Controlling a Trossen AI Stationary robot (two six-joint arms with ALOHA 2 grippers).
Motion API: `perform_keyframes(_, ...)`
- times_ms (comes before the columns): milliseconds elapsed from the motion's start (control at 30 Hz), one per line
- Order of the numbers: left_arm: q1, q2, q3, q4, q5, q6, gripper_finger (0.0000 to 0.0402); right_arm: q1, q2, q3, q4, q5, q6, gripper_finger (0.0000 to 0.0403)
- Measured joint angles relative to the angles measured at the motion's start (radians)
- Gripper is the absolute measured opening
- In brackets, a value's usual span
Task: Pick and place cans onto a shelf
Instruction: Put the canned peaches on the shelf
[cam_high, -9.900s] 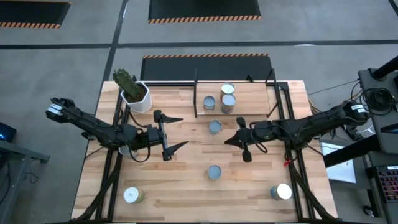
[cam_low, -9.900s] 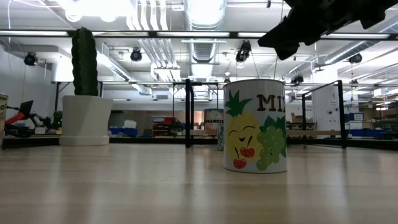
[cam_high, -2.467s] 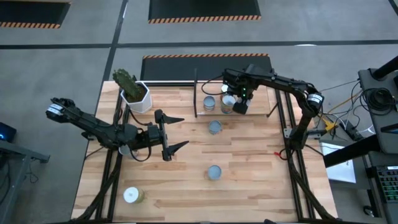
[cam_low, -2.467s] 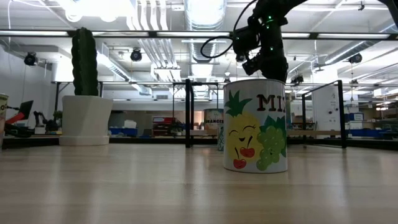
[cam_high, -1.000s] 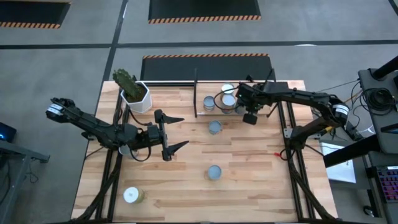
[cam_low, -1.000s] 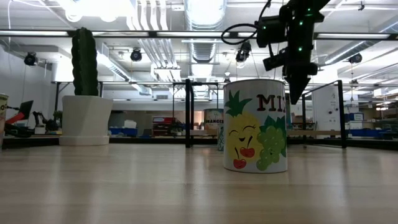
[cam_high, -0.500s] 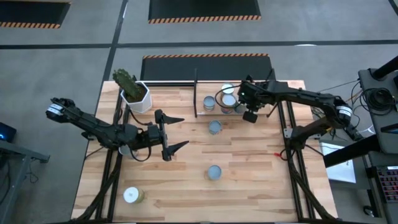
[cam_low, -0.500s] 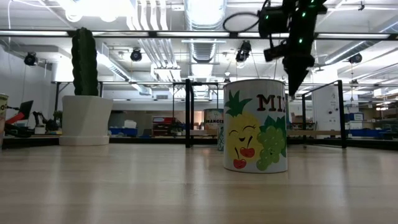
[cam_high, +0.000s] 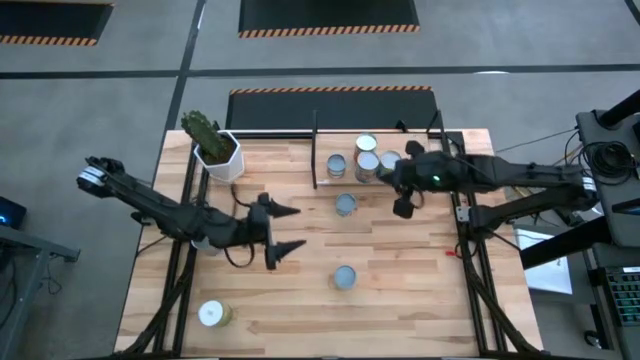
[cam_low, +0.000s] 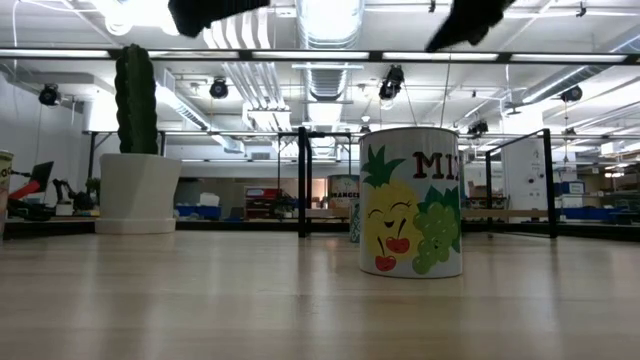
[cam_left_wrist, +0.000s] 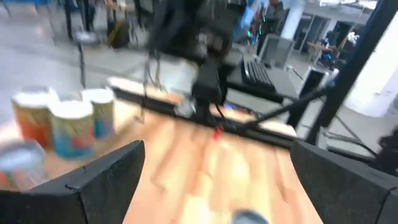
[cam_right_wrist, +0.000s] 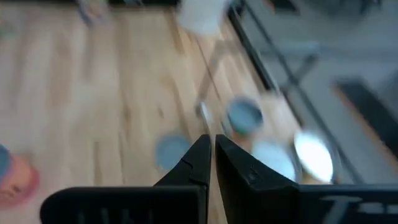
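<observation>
butcher-block table (cam_high: 300, 290) in a workshop with ceiling ducts.
left gripper (cam_high: 284, 229) spread wide mid-table; right gripper (cam_high: 403, 207) pinched closed, empty, beside the shelf (cam_high: 345, 150) cans (cam_high: 366, 163).

I see a pale butcher-block tabletop (cam_high: 300, 290) with light and tan strips. The nearest can (cam_low: 412, 201) is white, printed with a yellow pineapple, green grapes and red cherries. The pot (cam_high: 222, 155) at the far-left corner is white, its cactus (cam_high: 201, 128) green.
</observation>
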Motion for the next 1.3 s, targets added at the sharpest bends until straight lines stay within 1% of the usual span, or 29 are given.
perform_keyframes(67,-0.015,0.037,0.002,-0.019,0.002,-0.086,0.0386,0.040,-0.029,-0.033,0.090,0.000,-0.043,0.0012)
perform_keyframes(100,-0.018,0.052,0.012,-0.056,0.003,-0.141,0.0386,0.057,-0.040,-0.049,0.134,-0.001,-0.062,0.0012)
perform_keyframes(167,-0.018,0.074,0.064,-0.211,0.004,-0.297,0.0386,0.088,-0.056,-0.077,0.210,-0.001,-0.098,0.0012)
perform_keyframes(200,-0.018,0.084,0.101,-0.335,0.004,-0.385,0.0386,0.100,-0.060,-0.089,0.241,-0.002,-0.117,0.0012)
perform_keyframes(267,-0.017,0.118,0.195,-0.641,0.013,-0.570,0.0386,0.120,-0.065,-0.109,0.296,-0.002,-0.147,0.0012)
perform_keyframes(333,-0.020,0.167,0.296,-0.955,0.062,-0.733,0.0386,0.135,-0.065,-0.129,0.347,-0.002,-0.171,0.0012)
perform_keyframes(433,-0.032,0.253,0.420,-1.334,0.166,-0.936,0.0386,0.150,-0.060,-0.151,0.388,-0.002,-0.193,0.0012)
perform_keyframes(500,-0.041,0.312,0.477,-1.530,0.245,-1.037,0.0386,0.157,-0.052,-0.154,0.394,-0.003,-0.202,0.0012)
perform_keyframes(600,-0.061,0.375,0.529,-1.726,0.342,-1.135,0.0386,0.161,-0.036,-0.156,0.393,-0.004,-0.215,0.0012)
perform_keyframes(667,-0.074,0.398,0.534,-1.795,0.387,-1.183,0.0386,0.161,-0.026,-0.156,0.397,-0.005,-0.230,0.0012)
perform_keyframes(833,-0.098,0.403,0.488,-1.808,0.445,-1.271,0.0386,0.160,-0.013,-0.156,0.416,-0.006,-0.278,0.0012)
perform_keyframes(933,-0.112,0.402,0.464,-1.865,0.472,-1.296,0.0386,0.160,-0.009,-0.156,0.415,-0.006,-0.283,0.0012)
perform_keyframes(1033,-0.115,0.402,0.456,-1.911,0.474,-1.312,0.0386,0.160,-0.007,-0.156,0.415,-0.006,-0.285,0.0012)
perform_keyframes(1300,-0.131,0.400,0.397,-1.910,0.478,-1.317,0.0386,0.160,-0.007,-0.156,0.415,-0.006,-0.293,0.0012)
